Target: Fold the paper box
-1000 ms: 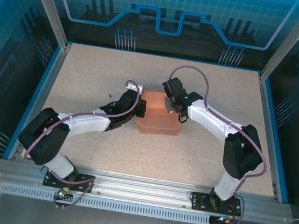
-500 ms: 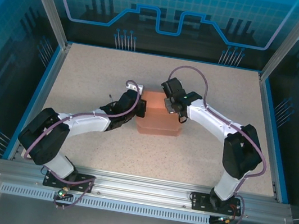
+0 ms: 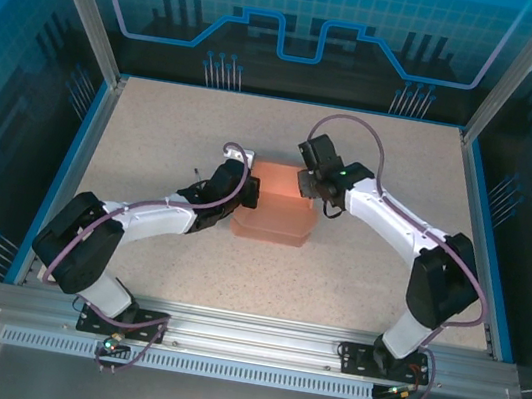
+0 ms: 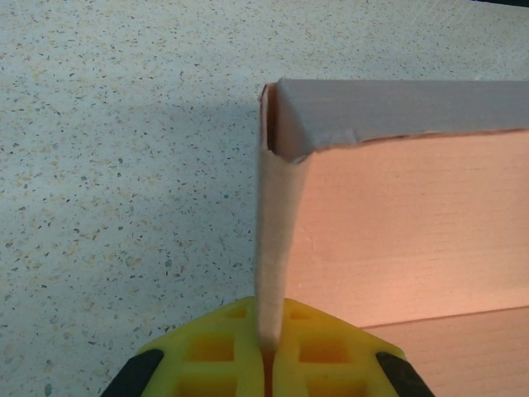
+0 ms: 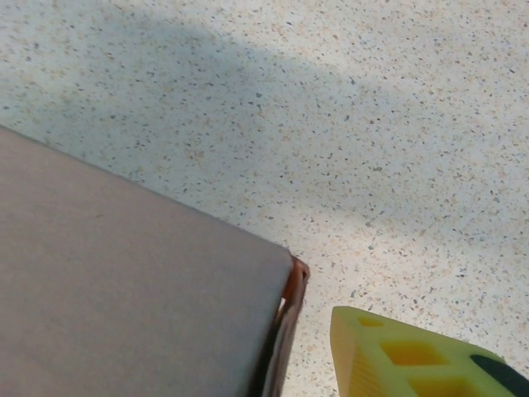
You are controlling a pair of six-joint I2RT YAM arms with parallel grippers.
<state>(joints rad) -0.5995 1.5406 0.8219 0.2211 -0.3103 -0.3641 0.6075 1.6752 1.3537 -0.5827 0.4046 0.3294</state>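
I count 1 paper box (image 3: 278, 217), 2 grippers. L gripper (image 4: 266, 354) clamped on its upright side wall. R gripper (image 3: 309, 186) just off a box corner, fingers apart.

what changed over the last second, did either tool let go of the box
The right tool opened, let go of the paper box at its far right corner and drew back a little to the right. The box settled slightly to the left. The left tool stayed shut on the box's left wall, and its arm did not move.
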